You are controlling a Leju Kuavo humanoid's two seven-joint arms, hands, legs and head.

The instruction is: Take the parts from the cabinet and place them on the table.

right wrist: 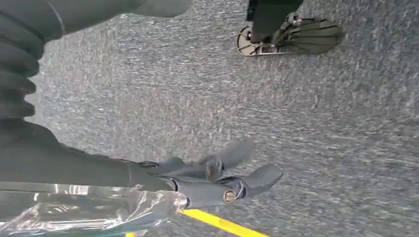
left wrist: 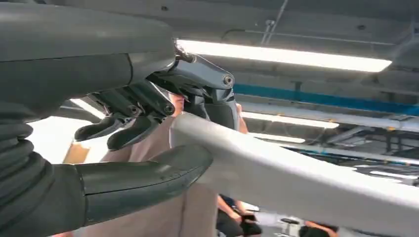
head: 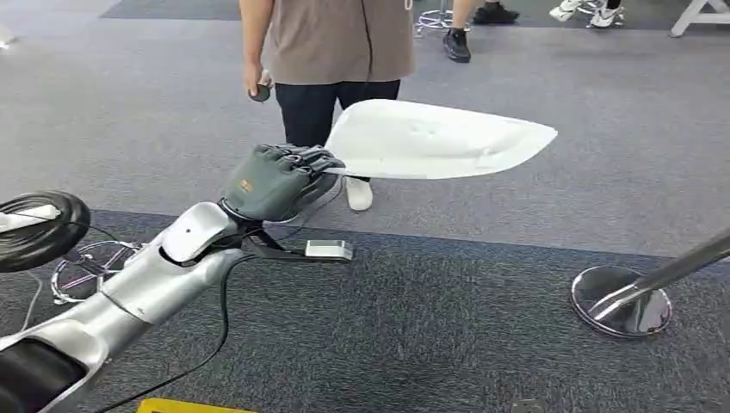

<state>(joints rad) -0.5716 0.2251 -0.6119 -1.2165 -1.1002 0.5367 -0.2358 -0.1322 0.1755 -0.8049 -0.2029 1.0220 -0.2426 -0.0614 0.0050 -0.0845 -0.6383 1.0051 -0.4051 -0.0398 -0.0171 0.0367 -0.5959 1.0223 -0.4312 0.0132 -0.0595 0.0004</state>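
The left hand [head: 280, 176] grasps the white part [head: 435, 140] by its near end, carried over grey carpet towards a person [head: 331, 52], the right hand [right wrist: 217, 175] hangs released; placing on the table remains.

The white part [head: 435, 140] looks like smooth, matt moulded plastic with a faint sheen. The left hand [head: 277, 179] holding it wears a grey, matt rubbery cover, its fingers [left wrist: 129, 129] dark and slightly glossy. The arm [head: 163, 267] is satin silver metal. The carpet floor [head: 430, 327] is rough, woven grey cloth (coarser-looking up close), and the round stand base [head: 621, 299] is mirror-polished chrome.
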